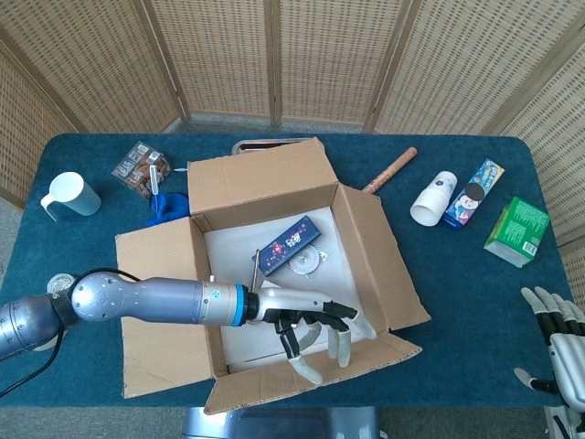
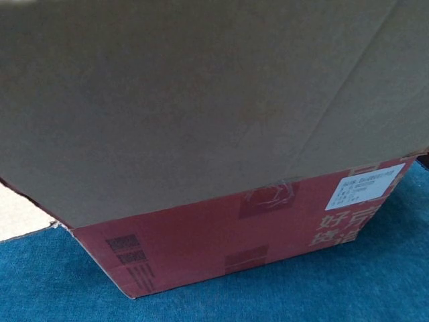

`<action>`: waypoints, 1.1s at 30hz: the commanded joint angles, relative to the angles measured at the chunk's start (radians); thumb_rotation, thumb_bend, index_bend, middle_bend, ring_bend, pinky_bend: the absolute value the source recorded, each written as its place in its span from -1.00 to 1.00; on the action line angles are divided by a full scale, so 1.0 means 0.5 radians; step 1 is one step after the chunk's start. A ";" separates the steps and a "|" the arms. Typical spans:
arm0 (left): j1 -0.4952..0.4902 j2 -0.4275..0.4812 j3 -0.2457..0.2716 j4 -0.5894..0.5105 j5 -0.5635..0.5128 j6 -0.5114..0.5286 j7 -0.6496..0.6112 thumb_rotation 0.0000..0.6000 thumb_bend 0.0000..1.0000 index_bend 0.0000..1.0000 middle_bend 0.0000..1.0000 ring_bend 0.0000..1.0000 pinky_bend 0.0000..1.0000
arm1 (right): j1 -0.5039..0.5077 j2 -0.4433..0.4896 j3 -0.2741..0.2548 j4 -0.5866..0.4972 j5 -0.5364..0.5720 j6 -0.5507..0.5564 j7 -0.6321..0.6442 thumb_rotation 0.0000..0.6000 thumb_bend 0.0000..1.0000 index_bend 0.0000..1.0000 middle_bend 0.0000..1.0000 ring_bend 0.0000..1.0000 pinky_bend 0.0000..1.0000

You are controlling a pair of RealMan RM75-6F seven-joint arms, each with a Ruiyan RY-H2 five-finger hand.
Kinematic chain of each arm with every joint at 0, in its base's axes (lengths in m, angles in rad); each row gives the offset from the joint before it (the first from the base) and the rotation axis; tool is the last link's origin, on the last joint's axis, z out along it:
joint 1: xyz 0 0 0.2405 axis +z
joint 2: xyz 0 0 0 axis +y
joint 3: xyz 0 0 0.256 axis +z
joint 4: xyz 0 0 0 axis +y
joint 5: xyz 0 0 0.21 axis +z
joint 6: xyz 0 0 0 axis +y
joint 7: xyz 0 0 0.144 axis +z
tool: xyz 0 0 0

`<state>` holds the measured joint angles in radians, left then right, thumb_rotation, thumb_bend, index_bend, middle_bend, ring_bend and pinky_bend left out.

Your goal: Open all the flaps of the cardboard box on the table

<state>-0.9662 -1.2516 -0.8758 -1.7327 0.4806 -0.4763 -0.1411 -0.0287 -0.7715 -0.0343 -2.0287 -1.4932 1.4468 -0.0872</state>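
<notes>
Cardboard box (image 1: 274,265): sits near the middle of the blue table (image 1: 457,302), toward its front edge, top open to the head camera
Near flap (image 1: 311,370): still raised, tilting outward toward the table's front edge; in the chest view it fills the upper frame (image 2: 201,100) above the red box wall (image 2: 255,228)
Left hand (image 1: 311,325): reaches across the box from its left side, fingers spread and pressing on the near flap's inner face, wrapped around nothing
Other flaps: far flap (image 1: 260,174) stands tilted back, left flap (image 1: 155,315) and right flap (image 1: 379,256) lie spread outward
Inside the box: a dark blue packet (image 1: 287,243) and a small round item (image 1: 302,262), lying beyond the left hand's fingers
Right hand (image 1: 558,343): at the table's front right corner, well apart from the box, fingers apart, holding nothing
</notes>
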 commanded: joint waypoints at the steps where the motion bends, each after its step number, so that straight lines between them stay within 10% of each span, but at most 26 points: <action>1: 0.000 -0.012 0.010 -0.006 0.015 0.005 -0.005 1.00 -0.53 -0.71 -0.14 -0.20 0.30 | 0.001 0.000 -0.003 0.000 -0.004 -0.004 -0.001 1.00 -1.00 -1.00 -1.00 -1.00 -1.00; 22: -0.113 -0.187 0.280 -0.004 0.207 0.047 -0.050 1.00 -0.52 -0.73 -0.18 -0.24 0.28 | -0.013 0.017 -0.009 -0.001 -0.024 0.019 0.025 1.00 -1.00 -1.00 -1.00 -1.00 -1.00; 33: -0.068 -0.151 0.329 -0.022 0.375 0.272 0.015 1.00 -0.52 -0.71 -0.22 -0.37 -0.07 | -0.022 0.037 -0.010 0.009 -0.036 0.036 0.081 1.00 -1.00 -1.00 -1.00 -1.00 -1.00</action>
<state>-1.0116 -1.3449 -0.7071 -1.7293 0.6428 -0.3781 -0.1472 -0.0398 -0.7532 -0.0396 -2.0247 -1.5111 1.4651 -0.0470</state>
